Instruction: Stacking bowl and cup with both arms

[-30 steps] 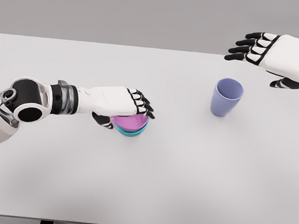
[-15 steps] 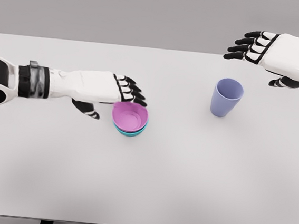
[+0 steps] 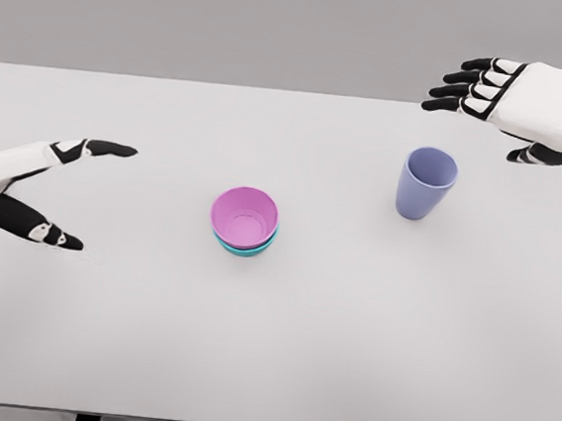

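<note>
- Fingers of the left hand [image 3: 26,186] are spread, thumb well apart from the rest, holding nothing; it sits at the left edge of the table [image 3: 347,356], well apart from the bowls.
- Fingers of the right hand [image 3: 515,104] are extended and slightly fanned, also empty, hovering above the far right of the table, beyond and to the right of the cup [image 3: 426,184].
- Nested in a teal bowl [image 3: 247,250], the pink bowl [image 3: 244,217] sits near the table's middle, so that part of the stack looks done.
- Well right of the bowls and slightly farther away, the lavender cup stands upright, mouth up, its long axis vertical, narrowing toward the base.
- My reading is that the cup is what remains, and the right hand is the one placed to take it.
- To do it well, the hand should come down beside the cup, close around its side wall below the rim, and avoid pushing at the top, since a tall narrow cup may tip.
- Keeping the cup's axis vertical during the carry and lowering it straight over the pink bowl's centre should let it settle base-down without nudging the bowls.
</note>
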Motion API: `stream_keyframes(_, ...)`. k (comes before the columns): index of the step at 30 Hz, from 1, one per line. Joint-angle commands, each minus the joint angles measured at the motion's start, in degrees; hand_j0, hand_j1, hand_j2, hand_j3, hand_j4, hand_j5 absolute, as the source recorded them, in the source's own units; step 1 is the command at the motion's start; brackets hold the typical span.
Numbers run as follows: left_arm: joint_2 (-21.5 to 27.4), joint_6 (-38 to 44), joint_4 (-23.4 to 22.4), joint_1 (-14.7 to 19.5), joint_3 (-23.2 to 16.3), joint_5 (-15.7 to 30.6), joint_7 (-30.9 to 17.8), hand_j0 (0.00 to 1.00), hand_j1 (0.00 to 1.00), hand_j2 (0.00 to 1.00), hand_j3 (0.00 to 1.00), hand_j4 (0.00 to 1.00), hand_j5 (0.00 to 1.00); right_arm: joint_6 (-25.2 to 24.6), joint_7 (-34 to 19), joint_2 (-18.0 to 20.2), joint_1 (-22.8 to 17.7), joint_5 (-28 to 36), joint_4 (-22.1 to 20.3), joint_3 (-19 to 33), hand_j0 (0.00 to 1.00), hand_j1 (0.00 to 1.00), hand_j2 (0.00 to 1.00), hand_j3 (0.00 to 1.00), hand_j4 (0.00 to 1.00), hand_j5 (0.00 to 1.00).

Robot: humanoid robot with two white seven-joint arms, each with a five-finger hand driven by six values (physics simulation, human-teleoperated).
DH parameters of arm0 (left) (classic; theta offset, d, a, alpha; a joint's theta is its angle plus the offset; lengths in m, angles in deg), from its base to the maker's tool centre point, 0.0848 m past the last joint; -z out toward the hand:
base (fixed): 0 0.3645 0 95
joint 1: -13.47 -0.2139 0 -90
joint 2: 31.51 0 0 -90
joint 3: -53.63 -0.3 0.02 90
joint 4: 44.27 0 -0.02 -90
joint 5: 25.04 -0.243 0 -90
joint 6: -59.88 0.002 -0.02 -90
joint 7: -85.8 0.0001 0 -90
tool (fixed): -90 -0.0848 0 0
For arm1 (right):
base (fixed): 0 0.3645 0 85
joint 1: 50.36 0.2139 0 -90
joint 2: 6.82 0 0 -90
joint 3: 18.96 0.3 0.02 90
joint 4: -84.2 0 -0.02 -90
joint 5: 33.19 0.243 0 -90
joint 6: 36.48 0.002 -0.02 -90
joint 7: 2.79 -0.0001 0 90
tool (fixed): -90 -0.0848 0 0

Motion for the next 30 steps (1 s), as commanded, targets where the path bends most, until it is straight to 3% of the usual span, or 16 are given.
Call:
stream_keyframes(1, 0.0, 0.1, -0.5, 0.0, 6.3, 2.4, 0.0, 1.0, 1.0, 1.0, 1.0, 1.0, 1.0, -0.2, 0.0, 0.0, 0.0, 0.3, 0.0, 0.0, 1.0, 1.0, 1.0, 1.0, 1.0, 1.0)
stream_keyframes(11, -4.3, 0.1, -3.6, -1.0, 6.5, 1.3, 0.0, 1.0, 1.0, 1.0, 1.0, 1.0, 1.0, -0.2, 0.0, 0.8, -0.3, 0.2, 0.1, 0.1, 1.0, 1.0, 1.0, 1.0, 1.0, 1.0)
stream_keyframes(19, -6.0, 0.1, -4.7, -1.2, 6.5, -4.0, 0.0, 1.0, 1.0, 1.0, 1.0, 1.0, 1.0, -0.2, 0.0, 3.3, -1.5, 0.7, -0.6, 1.9, 1.0, 1.0, 1.0, 1.0, 1.0, 1.0)
stream_keyframes(22, -6.1, 0.1, -4.7, -1.2, 6.5, -4.0, 0.0, 1.0, 1.0, 1.0, 1.0, 1.0, 1.0, -0.2, 0.0, 2.4, -1.4, 1.9, 0.4, 1.0, 1.0, 1.0, 1.0, 1.0, 1.0, 1.0)
stream_keyframes(25, -6.1, 0.1, -4.9, -1.2, 6.5, -4.1, 0.0, 1.0, 1.0, 1.0, 1.0, 1.0, 1.0, -0.2, 0.0, 3.9, -1.0, -0.3, -0.7, -3.3, 1.0, 1.0, 1.0, 1.0, 1.0, 1.0)
stream_keyframes(27, -6.1, 0.1, -4.9, -1.2, 6.5, -4.1, 0.0, 1.0, 1.0, 1.0, 1.0, 1.0, 1.0, -0.2, 0.0, 4.0, 1.1, -2.6, 1.4, -8.6, 1.0, 1.0, 1.0, 1.0, 1.0, 1.0)
stream_keyframes(30, -6.1, 0.1, -5.0, -1.2, 6.5, -4.2, 0.0, 1.0, 1.0, 1.0, 1.0, 1.0, 1.0, -0.2, 0.0, 2.7, 3.6, -2.8, 4.7, -11.0, 1.0, 1.0, 1.0, 1.0, 1.0, 1.0)
